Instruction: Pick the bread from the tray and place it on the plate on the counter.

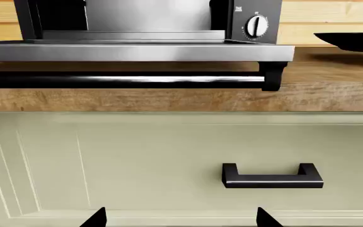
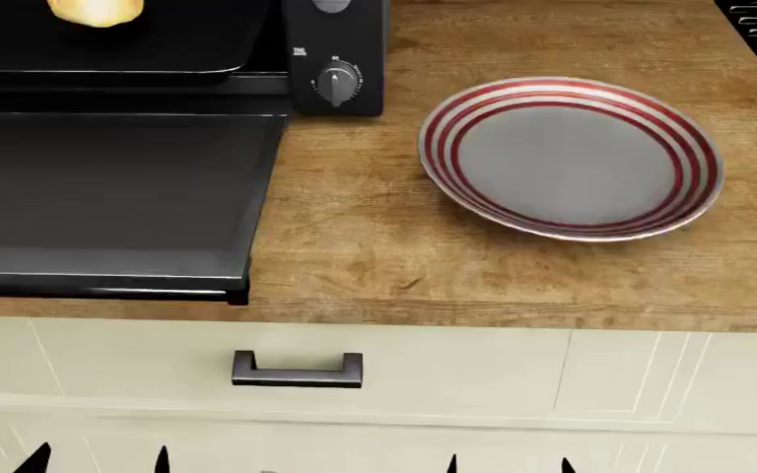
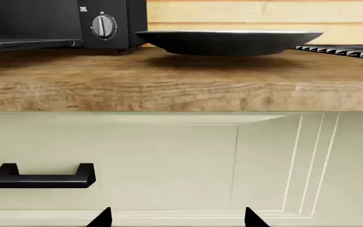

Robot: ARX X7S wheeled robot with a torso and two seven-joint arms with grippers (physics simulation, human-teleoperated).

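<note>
Both hands are low, in front of the cabinet and below the surface (image 2: 392,256). Only dark fingertips show. The left hand (image 2: 96,459) and the right hand (image 2: 508,463) each have their tips spread apart with nothing between them, so both stand open and hold nothing.

The wrist views confirm this: each looks at the cream cabinet front and its dark handle (image 2: 297,371), with empty space between the tips.

The plate (image 2: 571,158) lies on the surface, beside the oven's control panel, and is bare. The oven door (image 2: 109,197) is folded down flat over the surface edge. Behind the door, inside the oven, the bread (image 2: 96,10) lies on the tray (image 2: 155,44).

Assessment: no step is done. Reaching, grasping, carrying and placing all remain.
</note>
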